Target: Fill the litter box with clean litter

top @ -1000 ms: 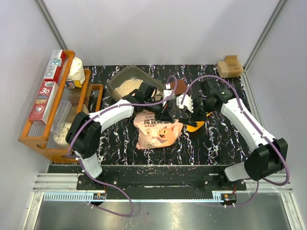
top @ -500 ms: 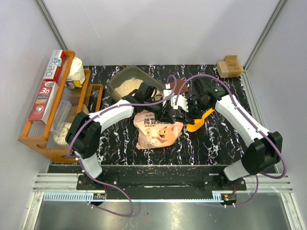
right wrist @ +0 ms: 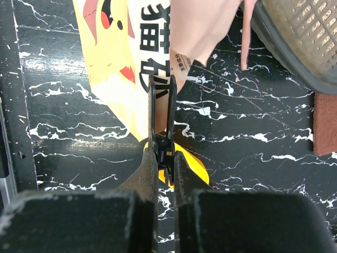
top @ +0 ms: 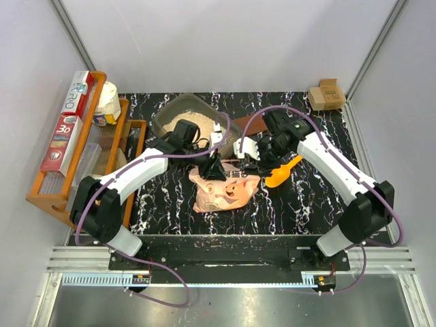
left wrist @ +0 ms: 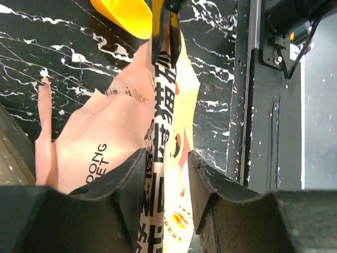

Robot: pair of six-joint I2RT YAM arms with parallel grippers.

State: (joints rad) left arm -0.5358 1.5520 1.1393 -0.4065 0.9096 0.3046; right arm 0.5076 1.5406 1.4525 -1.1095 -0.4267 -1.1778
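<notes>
The litter box point(top: 165, 121) is a dark grey tub at the back of the table, with clean litter point(top: 185, 122) pale inside it; its corner shows in the right wrist view point(right wrist: 274, 39). The pink pig-printed bag point(top: 225, 191) lies in front of it. My left gripper point(top: 212, 170) is open, its jaws standing apart on either side of the bag's folded top edge point(left wrist: 167, 132). My right gripper point(right wrist: 161, 153) is shut on a black spring clip point(right wrist: 160, 105), whose tip reaches the bag's edge. A yellow scoop point(top: 281, 176) lies under that gripper.
An orange wooden rack point(top: 41, 197) with boxes and a bag stands along the left wall. A small cardboard box point(top: 325, 94) sits at the back right corner. A brown mat point(top: 251, 124) lies next to the litter box. Metal rails run along the near edge.
My left jaws have opened off the bag's edge, and that gripper has shifted left and nearer. My right gripper has carried the clip leftward to the bag.
</notes>
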